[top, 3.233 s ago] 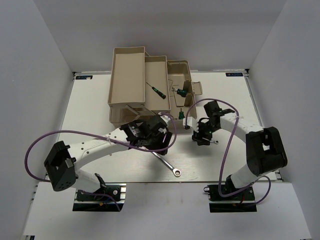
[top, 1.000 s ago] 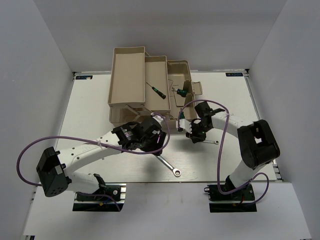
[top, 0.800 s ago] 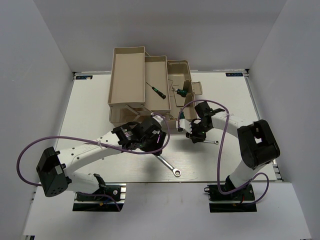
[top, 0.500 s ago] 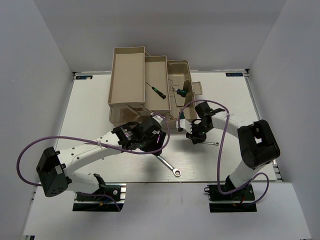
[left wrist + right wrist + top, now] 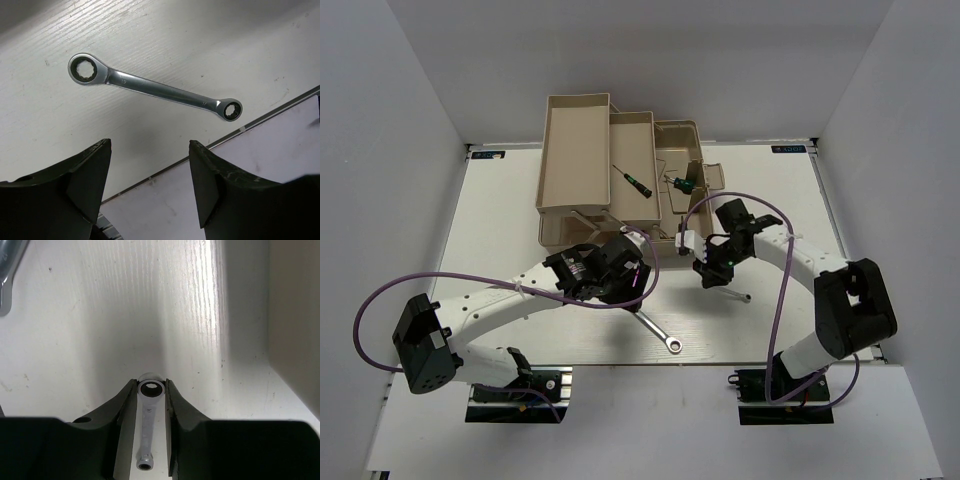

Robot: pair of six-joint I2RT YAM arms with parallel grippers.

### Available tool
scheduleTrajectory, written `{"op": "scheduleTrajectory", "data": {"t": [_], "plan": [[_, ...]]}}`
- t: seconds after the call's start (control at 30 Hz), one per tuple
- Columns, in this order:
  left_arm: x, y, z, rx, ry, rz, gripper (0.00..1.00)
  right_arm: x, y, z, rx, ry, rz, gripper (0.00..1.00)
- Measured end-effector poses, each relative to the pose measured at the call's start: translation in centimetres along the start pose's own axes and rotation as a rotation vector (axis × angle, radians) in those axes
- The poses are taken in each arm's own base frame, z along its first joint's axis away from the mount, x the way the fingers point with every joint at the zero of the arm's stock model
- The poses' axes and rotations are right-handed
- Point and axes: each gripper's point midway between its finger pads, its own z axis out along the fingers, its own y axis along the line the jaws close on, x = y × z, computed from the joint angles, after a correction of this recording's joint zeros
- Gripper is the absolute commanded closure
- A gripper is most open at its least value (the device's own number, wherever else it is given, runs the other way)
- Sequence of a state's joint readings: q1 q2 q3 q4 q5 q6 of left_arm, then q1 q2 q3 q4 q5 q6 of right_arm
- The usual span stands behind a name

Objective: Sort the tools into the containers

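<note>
- Nearest, the long wrench (image 5: 155, 93) lies flat on the counter, untouched. The left gripper (image 5: 149, 160) hangs over it, jaws wide apart and empty.
- Beyond, to the right, the right gripper (image 5: 151, 390) pinches the short wrench (image 5: 148, 422), whose free end has just swung. This is likely a fresh pickup, ready to carry.
- Only the right wrist view shows that grip. From above, just a protruding tip is visible.
- Farthest, the toolbox (image 5: 577, 97) already holds a thin screwdriver (image 5: 632, 178) and a green-handled screwdriver (image 5: 685, 183).

The left arm (image 5: 500, 297) and right arm (image 5: 795, 258) had white tubes and blocky black joints. A purple cable (image 5: 390, 285) looped along each. Their fingers (image 5: 85, 175) were matte black wedges.
</note>
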State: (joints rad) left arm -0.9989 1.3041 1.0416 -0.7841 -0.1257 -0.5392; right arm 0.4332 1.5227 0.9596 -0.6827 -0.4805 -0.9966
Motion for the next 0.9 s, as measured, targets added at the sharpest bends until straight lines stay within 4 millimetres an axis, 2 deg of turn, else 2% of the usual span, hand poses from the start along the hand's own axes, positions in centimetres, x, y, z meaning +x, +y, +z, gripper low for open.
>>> {"op": "scheduleTrajectory", "data": {"t": [0.27,0.37,0.9], "plan": [[0.0,0.1,0.0,-0.002,0.000,0.001,0.26,-0.6,0.4,-0.2,-0.004,-0.026,0.072,1.00],[0.0,0.1,0.0,-0.003,0.000,0.001,0.26,-1.4,0.4,-0.5,0.003,-0.053,0.108,1.00],[-0.3,0.7,-0.5,-0.034,-0.015,-0.002,0.26,-9.8,-1.8,-5.4,0.042,-0.325,0.263,1.00]]}}
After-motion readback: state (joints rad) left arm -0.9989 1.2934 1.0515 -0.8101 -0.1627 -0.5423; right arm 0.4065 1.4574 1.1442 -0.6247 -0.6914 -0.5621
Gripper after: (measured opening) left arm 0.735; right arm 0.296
